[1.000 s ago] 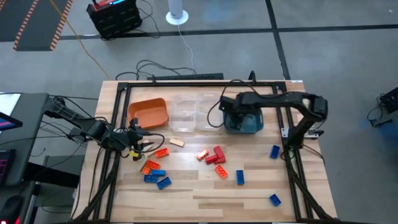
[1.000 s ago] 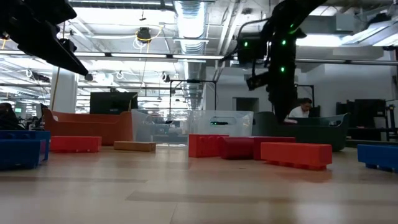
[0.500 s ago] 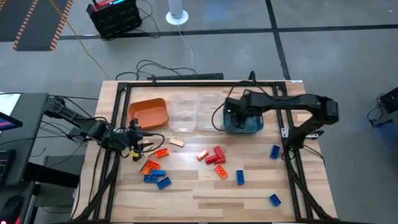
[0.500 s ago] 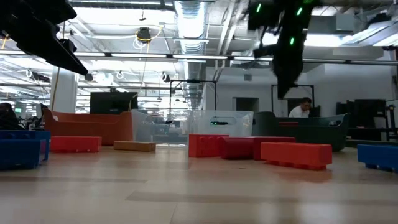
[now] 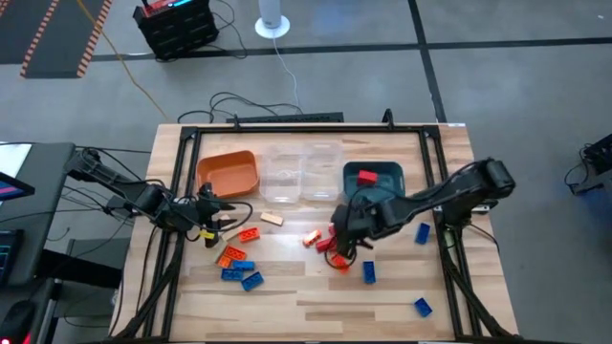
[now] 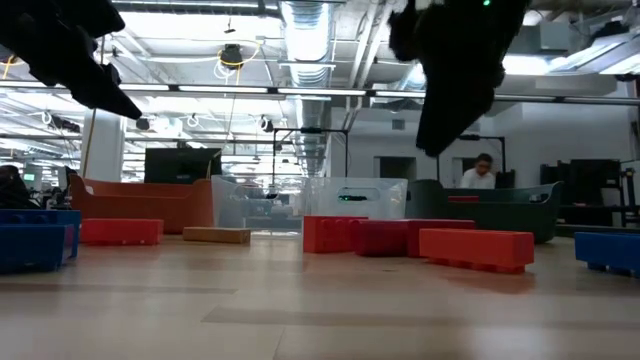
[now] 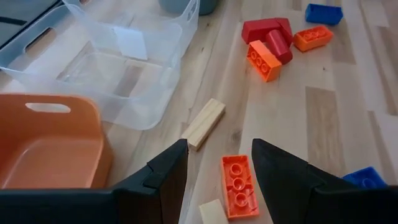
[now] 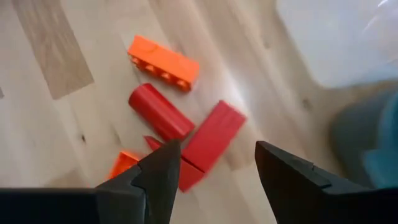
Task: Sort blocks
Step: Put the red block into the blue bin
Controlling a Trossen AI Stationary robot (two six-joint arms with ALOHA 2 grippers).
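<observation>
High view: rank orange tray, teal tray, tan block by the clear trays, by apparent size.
1. Orange tray and teal tray: look alike in size, so no ranking between them; the right arm partly covers the teal one.
2. Tan block: far smaller.

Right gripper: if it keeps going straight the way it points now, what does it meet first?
Most likely the red blocks lying between the open right gripper's fingers in its wrist view, beside an orange block. Depth is unclear.

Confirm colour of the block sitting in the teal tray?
Red. The block lies alone in the teal tray; the high view shows it best.
</observation>
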